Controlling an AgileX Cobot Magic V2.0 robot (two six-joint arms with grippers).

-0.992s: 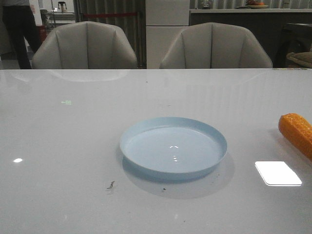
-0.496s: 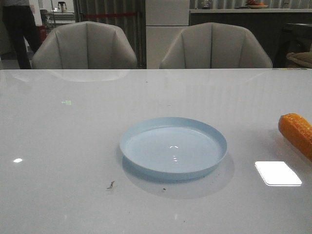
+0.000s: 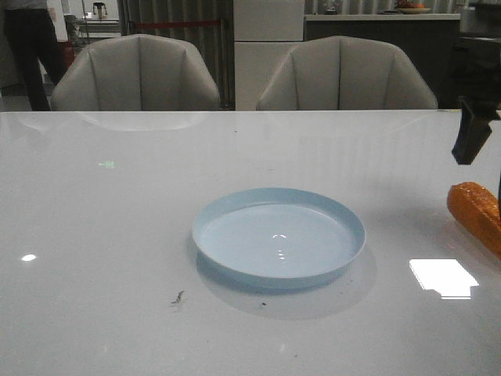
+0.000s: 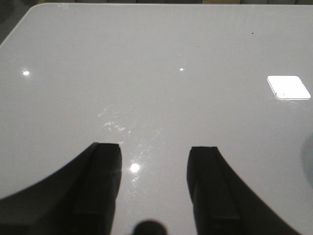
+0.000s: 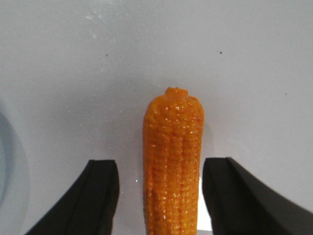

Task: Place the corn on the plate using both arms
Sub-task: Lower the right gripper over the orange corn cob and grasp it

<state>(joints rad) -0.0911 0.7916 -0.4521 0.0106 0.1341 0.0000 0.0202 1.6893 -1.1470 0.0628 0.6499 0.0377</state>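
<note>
The pale blue plate [image 3: 278,243] lies empty at the middle of the white table. The orange corn [image 3: 476,211] lies on the table to the plate's right, cut off by the front view's right edge. My right gripper [image 3: 482,168] hangs just above the corn, only partly in view. In the right wrist view the corn [image 5: 172,161] lies lengthwise between the open fingers of the right gripper [image 5: 160,164], with a gap on each side. My left gripper [image 4: 155,148] is open and empty over bare table, and it is out of the front view.
Two grey chairs [image 3: 137,74] [image 3: 344,74] stand behind the table's far edge. A bright rectangular light reflection [image 3: 443,277] lies on the table in front of the corn. A small dark speck [image 3: 178,297] lies in front of the plate on its left. The plate's rim [image 5: 4,161] shows beside the right gripper.
My right gripper has come into the front view at the right edge, above the corn, and shades the reflection. The corn and plate have not moved.
</note>
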